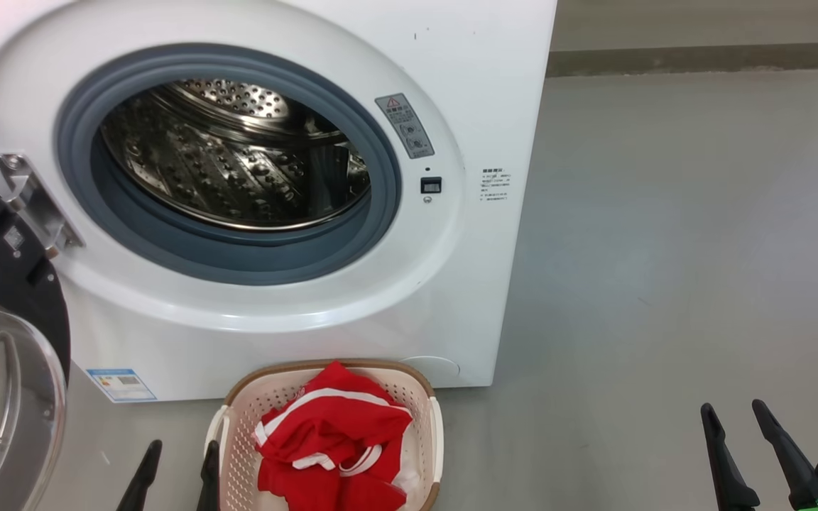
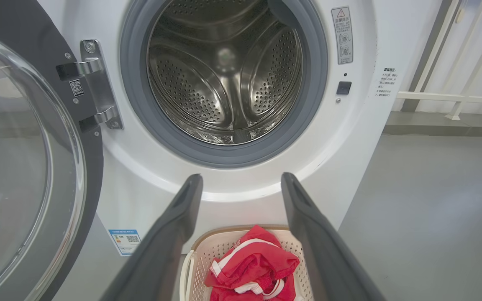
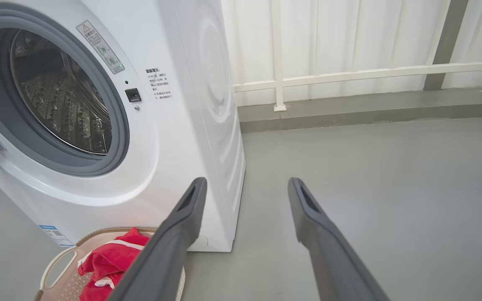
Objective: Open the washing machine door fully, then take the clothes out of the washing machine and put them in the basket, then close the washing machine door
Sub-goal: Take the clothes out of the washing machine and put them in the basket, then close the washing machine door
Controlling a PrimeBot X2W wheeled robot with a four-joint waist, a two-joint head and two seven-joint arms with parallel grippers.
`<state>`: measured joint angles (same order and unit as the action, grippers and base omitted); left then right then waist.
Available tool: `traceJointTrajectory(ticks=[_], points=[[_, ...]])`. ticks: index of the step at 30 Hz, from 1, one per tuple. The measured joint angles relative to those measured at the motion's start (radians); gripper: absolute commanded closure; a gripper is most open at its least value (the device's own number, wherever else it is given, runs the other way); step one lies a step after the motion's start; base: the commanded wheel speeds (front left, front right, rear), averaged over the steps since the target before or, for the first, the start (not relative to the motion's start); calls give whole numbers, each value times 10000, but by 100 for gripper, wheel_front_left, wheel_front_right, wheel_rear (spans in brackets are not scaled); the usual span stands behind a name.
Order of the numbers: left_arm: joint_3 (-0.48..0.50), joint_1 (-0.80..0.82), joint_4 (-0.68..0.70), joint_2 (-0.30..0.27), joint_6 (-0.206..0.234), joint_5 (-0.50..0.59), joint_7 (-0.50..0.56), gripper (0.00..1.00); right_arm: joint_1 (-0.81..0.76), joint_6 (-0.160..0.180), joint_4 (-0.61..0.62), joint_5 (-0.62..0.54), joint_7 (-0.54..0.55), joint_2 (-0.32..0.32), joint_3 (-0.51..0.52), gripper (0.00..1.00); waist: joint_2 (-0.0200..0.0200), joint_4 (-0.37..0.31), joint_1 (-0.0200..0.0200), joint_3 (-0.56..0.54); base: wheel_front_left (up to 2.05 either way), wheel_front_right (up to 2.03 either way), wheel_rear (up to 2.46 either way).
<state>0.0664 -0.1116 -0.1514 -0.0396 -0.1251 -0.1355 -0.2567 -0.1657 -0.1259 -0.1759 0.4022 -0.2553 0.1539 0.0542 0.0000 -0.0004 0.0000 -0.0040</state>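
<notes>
The white washing machine [image 1: 466, 78] stands with its round door [image 1: 22, 277] swung wide to the left on its metal hinge [image 1: 36, 202]. The steel drum [image 1: 238, 163] looks bare inside. In front of the machine, on the floor, the cream basket [image 1: 432, 426] holds the red clothes [image 1: 331, 436] with white stripes. My left gripper [image 1: 180, 458] is open and empty just left of the basket; in the left wrist view this gripper [image 2: 242, 179] points at the machine's front above the basket [image 2: 201, 251]. My right gripper [image 1: 734, 411] is open and empty over bare floor to the right.
Grey floor [image 1: 664, 248] stretches to the right of the machine. A white railing [image 3: 349, 75] and a low grey kerb [image 3: 349, 113] run along the wall behind. A blue label [image 1: 121, 385] marks the machine's base.
</notes>
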Motion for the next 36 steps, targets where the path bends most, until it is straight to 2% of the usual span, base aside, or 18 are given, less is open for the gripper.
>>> traceJointTrajectory(ticks=[28, 36], points=[[-94, -134, 56, -2, 0, -12, 0, 0, -208, 0, 102, -65, 0, -61, 123, 0, 0, 172, 0, -70, -1, 1, 0], [-73, -132, 0, -2, 0, -12, 0, 0, -208, 0, 104, -65, 0, -65, 123, 0, 0, 193, 0, -46, -79, 79, 0]])
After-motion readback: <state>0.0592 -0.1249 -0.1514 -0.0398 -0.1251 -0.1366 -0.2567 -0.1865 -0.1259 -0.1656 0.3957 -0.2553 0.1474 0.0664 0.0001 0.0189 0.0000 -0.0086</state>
